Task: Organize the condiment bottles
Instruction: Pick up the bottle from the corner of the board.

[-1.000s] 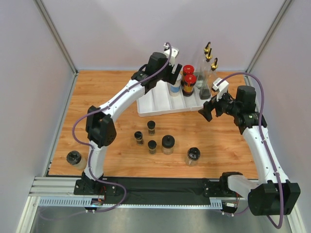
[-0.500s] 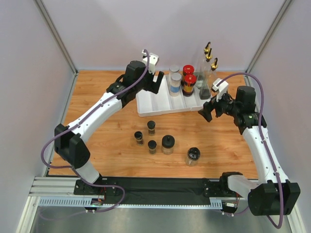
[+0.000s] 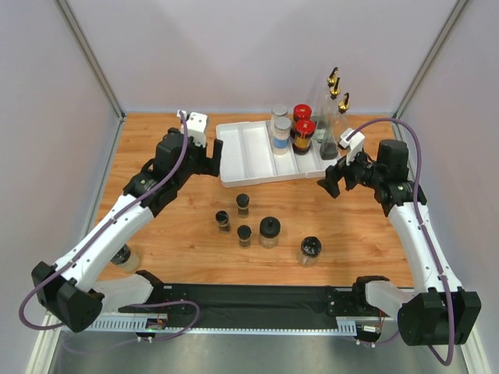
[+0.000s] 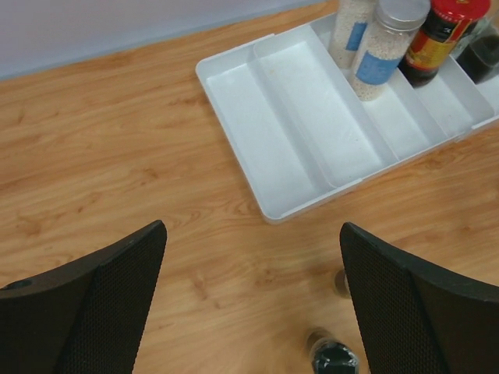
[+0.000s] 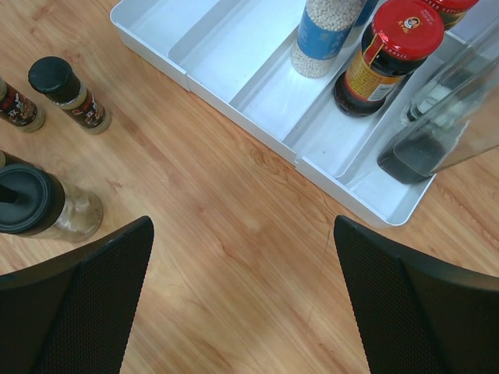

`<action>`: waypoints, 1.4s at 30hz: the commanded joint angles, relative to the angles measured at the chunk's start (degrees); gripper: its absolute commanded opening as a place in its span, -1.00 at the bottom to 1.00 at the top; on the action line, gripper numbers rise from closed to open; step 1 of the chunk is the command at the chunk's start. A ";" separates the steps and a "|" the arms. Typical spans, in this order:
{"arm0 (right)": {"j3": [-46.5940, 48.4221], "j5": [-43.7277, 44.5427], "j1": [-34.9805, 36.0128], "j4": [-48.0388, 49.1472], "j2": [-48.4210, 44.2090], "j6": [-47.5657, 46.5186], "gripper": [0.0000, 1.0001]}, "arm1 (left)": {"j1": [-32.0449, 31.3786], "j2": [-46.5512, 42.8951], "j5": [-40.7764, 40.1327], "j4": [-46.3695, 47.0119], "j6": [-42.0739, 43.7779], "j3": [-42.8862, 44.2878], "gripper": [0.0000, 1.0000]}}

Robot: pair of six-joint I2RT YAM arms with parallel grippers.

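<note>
Fingers of left gripper (image 4: 251, 227) spread wide, empty, above table (image 4: 117, 156) just beside white tray (image 4: 296, 148). Fingers of right gripper (image 5: 242, 222) likewise wide, empty, off tray's right end. In tray: 2 grey-lidded jars (image 3: 281, 132), 2 red-capped jars (image 3: 303, 131), 3 gold-spouted bottles (image 3: 334, 109). On table, near side: 3 small black-lidded jars (image 3: 243, 204), 3 medium black-lidded jars (image 3: 270, 230).

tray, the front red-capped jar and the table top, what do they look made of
Tray: probably plastic; white, smooth, soft sheen, with moulded rounded dividers.
Red-capped jar: clear glass or hard plastic, hard to tell which; dark contents show through, and the cap looks like glossy plastic.
Table: wood or wood-look laminate; visible grain, fairly matte.
</note>
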 commanded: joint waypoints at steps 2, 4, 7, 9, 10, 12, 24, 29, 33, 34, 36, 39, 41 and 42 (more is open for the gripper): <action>-0.19 -1.02 -0.29 0.98 0.27 -0.96 1.00 | 0.65 -6.17 -4.78 -2.33 -2.97 -4.99 0.99; -0.19 -1.11 -0.29 0.98 0.54 -0.96 1.00 | 0.74 -8.89 -6.80 -3.30 -4.45 -7.18 0.99; -0.28 -1.11 -0.20 0.80 0.63 -1.05 1.00 | 0.83 -12.05 -8.12 -4.62 -6.03 -10.08 0.99; -0.28 -1.02 -0.29 0.80 0.80 -1.05 1.00 | 0.83 -14.16 -9.18 -5.85 -7.18 -11.32 0.99; -0.28 -1.02 -0.20 0.80 0.80 -1.05 1.00 | 0.83 -14.79 -10.23 -6.29 -7.80 -12.45 0.99; -0.28 -1.11 -0.29 0.89 0.89 -1.05 1.00 | 0.83 -16.71 -11.46 -7.61 -9.73 -13.43 0.99; -0.28 -1.20 -0.29 0.71 1.94 -1.05 1.00 | 0.83 -20.59 -27.54 -19.47 -24.14 -14.93 0.99; -0.19 -1.02 -0.29 0.54 2.21 -0.97 1.00 | 0.83 -20.42 -28.87 -22.29 -26.87 -15.54 0.99; -0.19 -2.25 -0.20 0.19 2.65 -1.23 1.00 | 0.83 -20.24 -29.22 -23.43 -27.40 -15.80 0.99; -0.19 -2.78 -0.29 0.10 2.82 -1.49 1.00 | 0.83 -20.24 -29.22 -23.69 -27.23 -15.81 0.99; -0.10 -4.96 -0.29 -1.04 3.44 -2.80 1.00 | 0.83 -20.50 -29.31 -23.78 -26.88 -16.07 0.99; -0.19 -8.91 -0.29 -3.32 4.14 -5.17 1.00 | 0.83 -20.86 -28.61 -23.78 -26.09 -16.59 0.99; -0.19 -11.12 -0.29 -5.08 4.32 -8.95 1.00 | 0.83 -20.94 -27.21 -22.91 -24.08 -16.95 0.99; -0.19 -13.57 -0.29 -7.09 4.32 -10.27 1.00 | 0.83 -20.86 -24.94 -22.21 -22.93 -17.38 0.99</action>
